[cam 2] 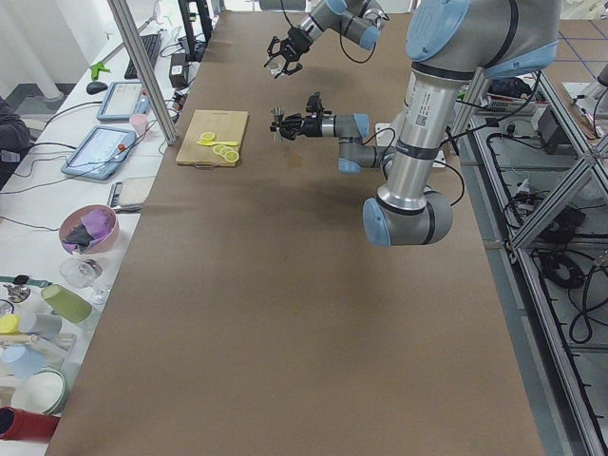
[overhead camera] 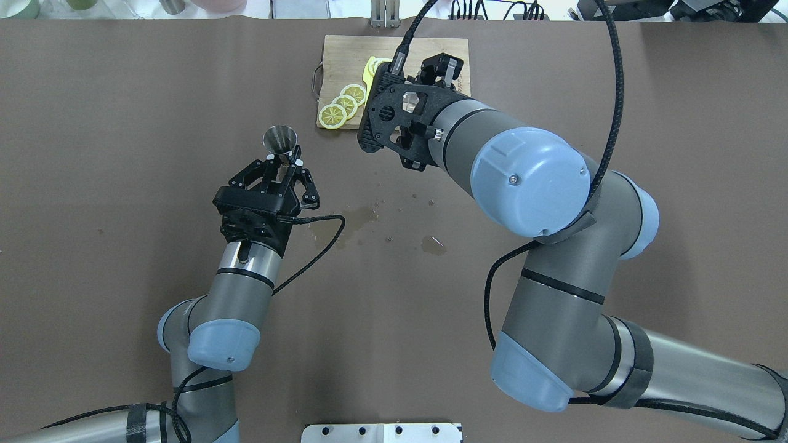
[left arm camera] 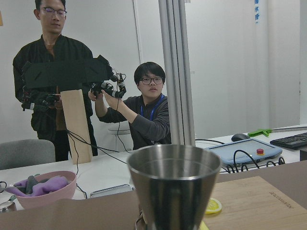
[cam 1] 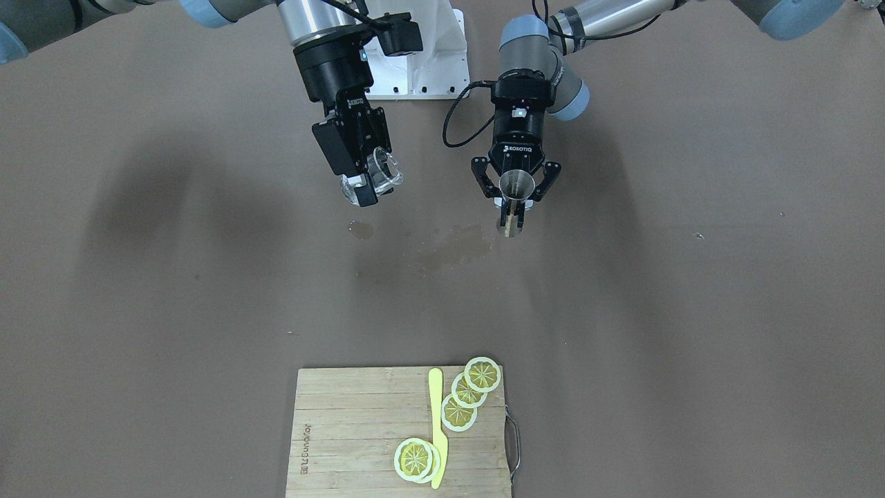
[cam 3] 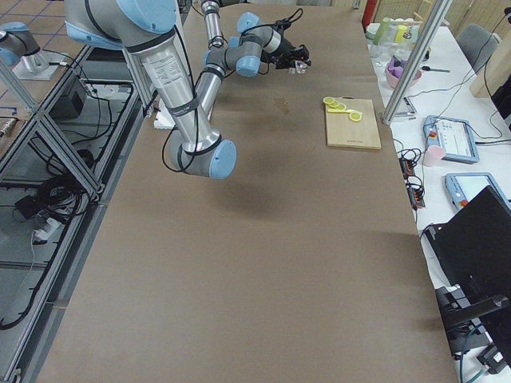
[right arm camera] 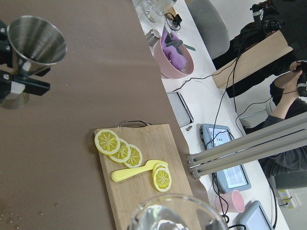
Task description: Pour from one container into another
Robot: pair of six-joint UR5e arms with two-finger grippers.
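Above table (cam 1: 691,332), left gripper (cam 1: 514,205) clamps jigger (cam 1: 516,184) at waist, upright; right gripper (cam 1: 368,178) clamps cup (cam 1: 387,169), near but apart. Moving-apart step, I judge; next, cup and jigger farther apart.

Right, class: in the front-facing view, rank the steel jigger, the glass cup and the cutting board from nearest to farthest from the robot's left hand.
1. Steel jigger: gripped in the left hand itself.
2. Glass cup: beside it, held by the right hand.
3. Cutting board: far off, at the view's bottom.
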